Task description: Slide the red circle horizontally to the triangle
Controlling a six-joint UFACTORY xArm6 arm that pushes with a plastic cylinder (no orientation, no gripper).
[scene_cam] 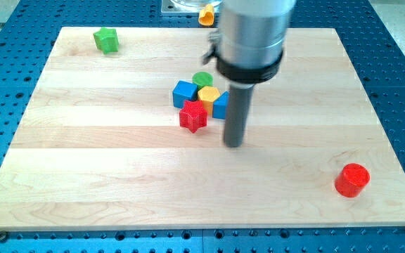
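Red circle (351,180) sits alone near the board's lower right corner, well apart from my tip (234,144), which touches no block, just right of the red star (193,117). Judged light, rigid, free-sliding; push its right flank, centred. Blue triangle identifiable, partly hidden behind my rod

A: Describe the arm's end section.

B: A wide cylindrical housing of silver-grey metal, closed at its lower edge by a black collar with a small black fitting protruding at the view's left.

A: And below the collar?

B: A straight, dark grey round rod, narrower than the housing, ending at my tip (234,144).
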